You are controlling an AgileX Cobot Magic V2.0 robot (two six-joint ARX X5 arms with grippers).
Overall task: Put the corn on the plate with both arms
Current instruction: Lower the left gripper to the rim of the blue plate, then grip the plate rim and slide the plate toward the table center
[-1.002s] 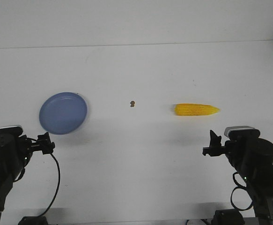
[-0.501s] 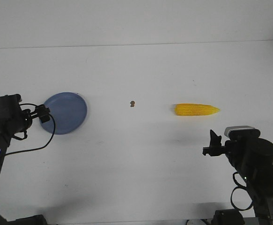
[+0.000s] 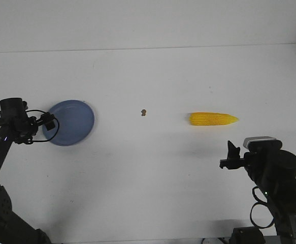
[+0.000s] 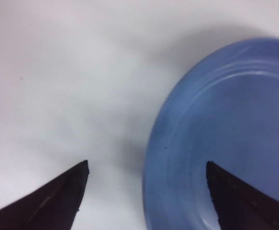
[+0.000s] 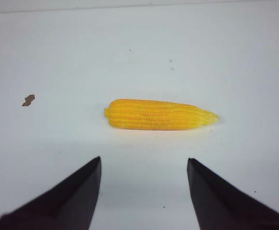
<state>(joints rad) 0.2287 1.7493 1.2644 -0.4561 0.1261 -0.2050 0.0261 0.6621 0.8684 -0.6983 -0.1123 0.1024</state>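
Corn (image 3: 213, 119) lies flat on the table, far to the right of the plate (image 3: 69, 122), and my right gripper (image 3: 231, 155) is nearer to it. By my left wrist, my left gripper (image 4: 144, 191) straddles the plate's rim, wide apart. By my right wrist, the corn lies sideways ahead of my wide, empty fingers (image 5: 77, 191).

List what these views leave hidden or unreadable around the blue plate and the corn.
- Round blue-lavender plate: its left rim is hidden by the left hand in the front view; the frame edge cuts it in the left wrist view.
- Small brown speck: too small to identify.
- Yellow corn cob: its underside is unseen.
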